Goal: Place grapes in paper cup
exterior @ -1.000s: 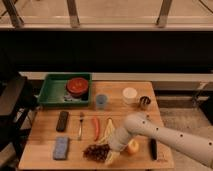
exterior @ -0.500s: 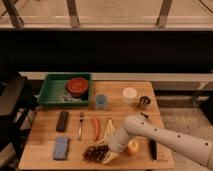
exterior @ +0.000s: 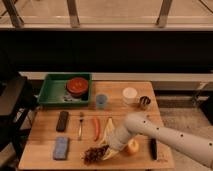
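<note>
My claw (exterior: 106,150) is down at the front edge of the table (exterior: 45,125), closed at the right end of the grapes (exterior: 93,154). My own wrist hides the tips, so I can't tell how many berries are truly pinched. The white cup (exterior: 130,95) stands well apart at the back, between the blue cup (exterior: 101,101) and the metal cup (exterior: 144,102). The bunch is loose, and that is my worry. If I hold only a stem or a berry or two, the rest may tear free as I lift and roll off the near edge. Squeezing harder could burst them. The orange fruit (exterior: 132,147) sits just beside my wrist, so a sideways swing could knock it away. On the way back, a dangling bunch could snag the carrot (exterior: 95,128) or tip one of the neighbouring cups.
</note>
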{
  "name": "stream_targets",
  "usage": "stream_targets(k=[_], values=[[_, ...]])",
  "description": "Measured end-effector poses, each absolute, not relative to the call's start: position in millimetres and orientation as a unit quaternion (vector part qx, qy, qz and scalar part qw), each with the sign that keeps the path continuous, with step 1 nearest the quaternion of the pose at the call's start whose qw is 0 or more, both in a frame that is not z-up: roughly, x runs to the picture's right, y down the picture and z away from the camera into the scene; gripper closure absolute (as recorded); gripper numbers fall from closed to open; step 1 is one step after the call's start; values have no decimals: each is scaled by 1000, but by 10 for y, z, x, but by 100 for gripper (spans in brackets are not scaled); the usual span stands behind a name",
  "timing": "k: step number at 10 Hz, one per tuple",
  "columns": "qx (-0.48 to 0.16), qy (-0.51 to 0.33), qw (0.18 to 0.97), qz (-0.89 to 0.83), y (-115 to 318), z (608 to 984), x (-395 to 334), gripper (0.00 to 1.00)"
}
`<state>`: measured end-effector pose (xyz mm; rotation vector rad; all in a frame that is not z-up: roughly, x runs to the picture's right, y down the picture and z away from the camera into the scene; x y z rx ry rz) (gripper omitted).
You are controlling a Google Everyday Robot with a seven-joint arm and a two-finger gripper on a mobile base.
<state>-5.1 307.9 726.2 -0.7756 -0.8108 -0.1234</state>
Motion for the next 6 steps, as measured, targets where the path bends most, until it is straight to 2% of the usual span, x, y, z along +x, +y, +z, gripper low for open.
stream_targets(k=[3,6], values=[[-340,-383,858,-51,2508,7017,87,100],[-314,-363,877,-28,1847,7178,419,100]])
